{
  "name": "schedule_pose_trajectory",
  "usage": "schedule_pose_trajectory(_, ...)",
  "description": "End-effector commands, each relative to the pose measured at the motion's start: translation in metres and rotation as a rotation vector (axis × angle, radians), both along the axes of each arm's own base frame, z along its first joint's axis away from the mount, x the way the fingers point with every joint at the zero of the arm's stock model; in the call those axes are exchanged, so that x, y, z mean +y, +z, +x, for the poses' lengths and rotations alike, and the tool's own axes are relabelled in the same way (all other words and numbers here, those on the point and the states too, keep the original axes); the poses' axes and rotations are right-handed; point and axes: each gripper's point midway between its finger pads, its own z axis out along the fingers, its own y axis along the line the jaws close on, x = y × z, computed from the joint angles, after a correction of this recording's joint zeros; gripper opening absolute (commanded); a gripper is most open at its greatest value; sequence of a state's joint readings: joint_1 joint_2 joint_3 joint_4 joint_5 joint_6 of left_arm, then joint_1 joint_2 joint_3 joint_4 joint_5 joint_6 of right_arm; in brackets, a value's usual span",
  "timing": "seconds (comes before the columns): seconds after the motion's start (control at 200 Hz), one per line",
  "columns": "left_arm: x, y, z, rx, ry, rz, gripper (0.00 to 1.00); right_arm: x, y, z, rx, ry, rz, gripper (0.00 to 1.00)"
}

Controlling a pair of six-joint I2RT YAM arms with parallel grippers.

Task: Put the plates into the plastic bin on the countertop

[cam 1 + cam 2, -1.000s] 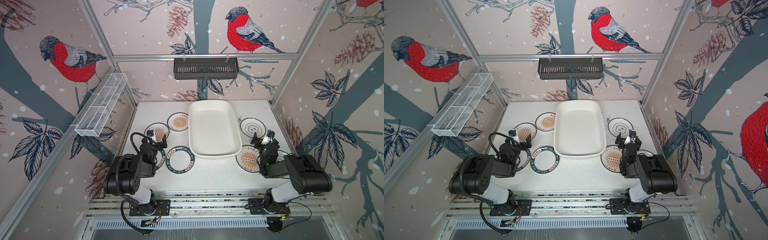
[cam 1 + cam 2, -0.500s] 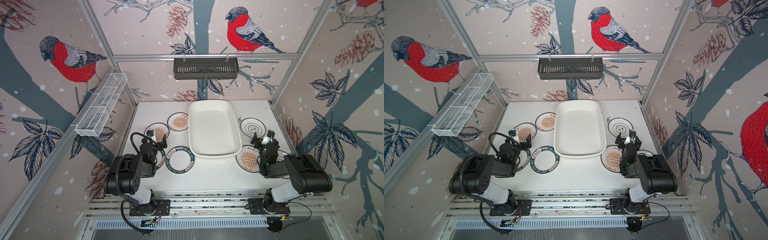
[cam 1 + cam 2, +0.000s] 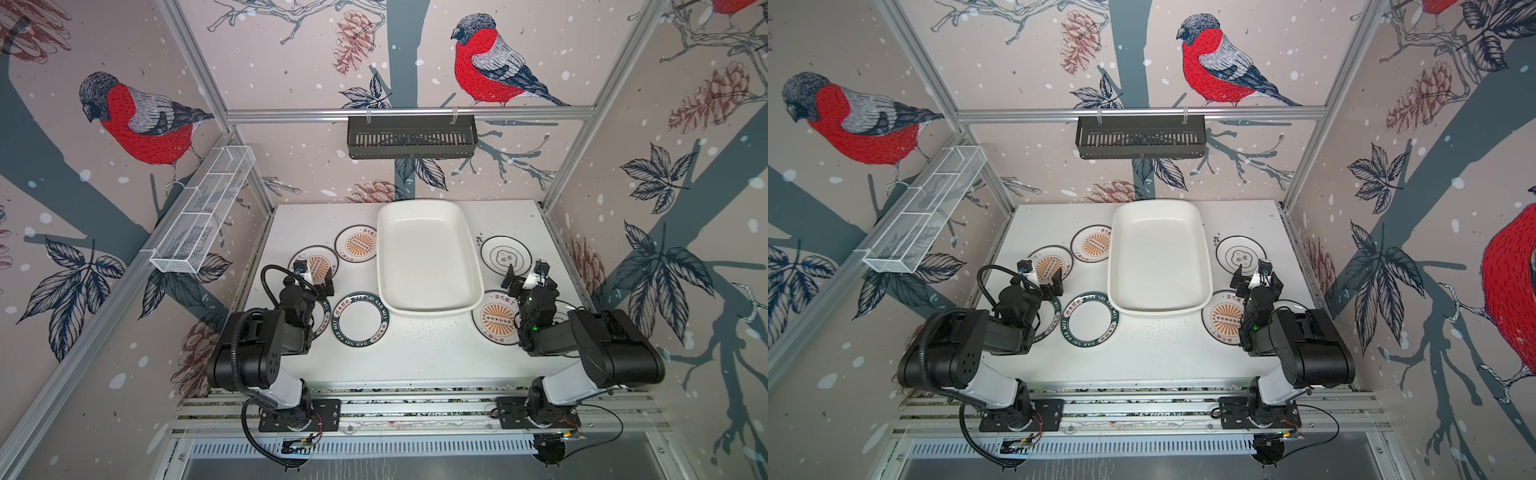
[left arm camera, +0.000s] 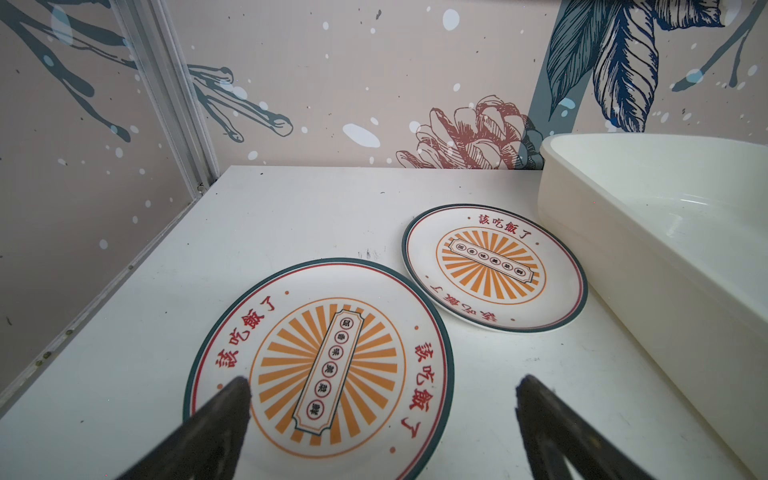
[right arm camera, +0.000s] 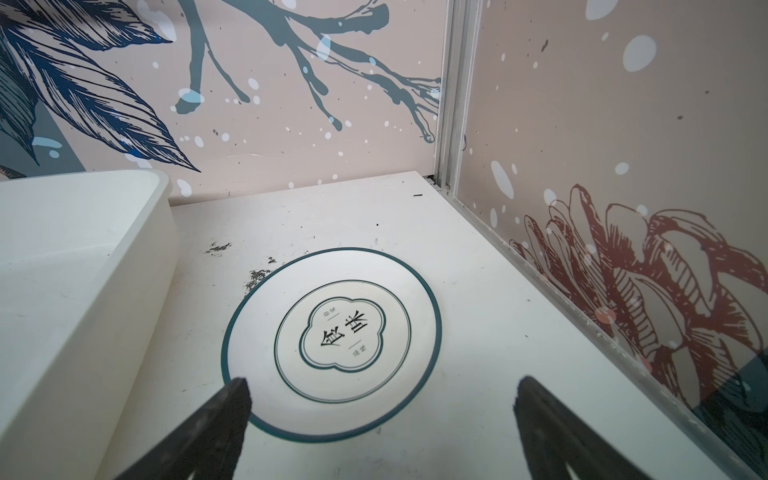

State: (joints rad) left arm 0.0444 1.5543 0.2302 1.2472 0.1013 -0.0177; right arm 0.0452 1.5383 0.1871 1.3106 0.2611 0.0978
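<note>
The left arm [image 3: 257, 353] and right arm [image 3: 602, 349] share bulky black joints, white lower links and black base plates [image 3: 299, 415]. A ribbed black cable [image 3: 268, 276] arcs beside the left gripper [image 3: 313, 270], centre left of the frame.

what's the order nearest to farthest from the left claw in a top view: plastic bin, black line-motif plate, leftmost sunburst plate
From the left claw:
1. leftmost sunburst plate, just beneath it
2. plastic bin, mid-table
3. black line-motif plate, beyond the bin, right side
</note>
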Motion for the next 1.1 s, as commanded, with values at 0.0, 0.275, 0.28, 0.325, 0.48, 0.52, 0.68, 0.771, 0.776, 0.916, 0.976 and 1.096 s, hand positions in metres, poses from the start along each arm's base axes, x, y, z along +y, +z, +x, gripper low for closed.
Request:
schedule_pose_trajectory(0.0, 0.002, 0.015, 0.002, -0.062, 0.009, 0.014, 0.99, -0.002, 0.011, 0.002, -0.042, -0.011, -0.012, 1.0)
schedule_pose_trajectory(0.275, -0.011, 0.025, -0.007, -0.105, -0.07, 0.032, 0.99, -0.001, 0.011, 0.002, -0.04, -0.009, -0.012, 1.0)
schedule_pose_trajectory(0.28, -0.012, 0.025, -0.007, -0.104, -0.072, 0.032, 0.99, -0.001, 0.011, 0.002, -0.041, -0.009, -0.012, 1.0)
schedule_pose_trajectory(0.325, -0.015, 0.028, -0.007, -0.099, -0.092, 0.037, 0.99, -0.002, 0.01, 0.002, -0.039, -0.01, -0.012, 1.0)
schedule_pose_trajectory(0.48, -0.02, 0.037, -0.001, -0.077, -0.123, 0.04, 0.99, -0.002, 0.012, 0.001, -0.046, -0.01, -0.013, 1.0)
schedule_pose_trajectory(0.52, -0.022, 0.041, 0.0, -0.071, -0.137, 0.043, 0.99, -0.001, 0.013, 0.002, -0.037, -0.009, -0.016, 1.0)
schedule_pose_trajectory(0.68, -0.028, 0.055, 0.007, -0.048, -0.178, 0.062, 0.99, -0.001, 0.026, 0.023, 0.072, -0.031, -0.024, 1.0)
schedule_pose_trajectory(0.771, -0.027, 0.056, 0.012, -0.002, -0.183, 0.077, 0.99, -0.003, 0.035, 0.027, 0.095, -0.05, 0.007, 1.0)
schedule_pose_trajectory(0.776, -0.027, 0.056, 0.012, 0.0, -0.182, 0.078, 0.99, -0.003, 0.036, 0.027, 0.095, -0.048, 0.007, 1.0)
schedule_pose_trajectory(0.916, -0.031, 0.056, 0.011, 0.046, -0.215, 0.101, 0.99, -0.002, 0.052, 0.018, 0.037, -0.047, 0.056, 1.0)
schedule_pose_trajectory(0.976, -0.031, 0.055, 0.012, 0.08, -0.219, 0.101, 0.99, -0.004, 0.061, 0.015, 0.026, -0.065, 0.117, 1.0)
schedule_pose_trajectory(1.096, -0.032, 0.059, 0.015, 0.142, -0.229, 0.107, 0.99, -0.01, 0.071, 0.012, 0.057, -0.104, 0.273, 1.0)
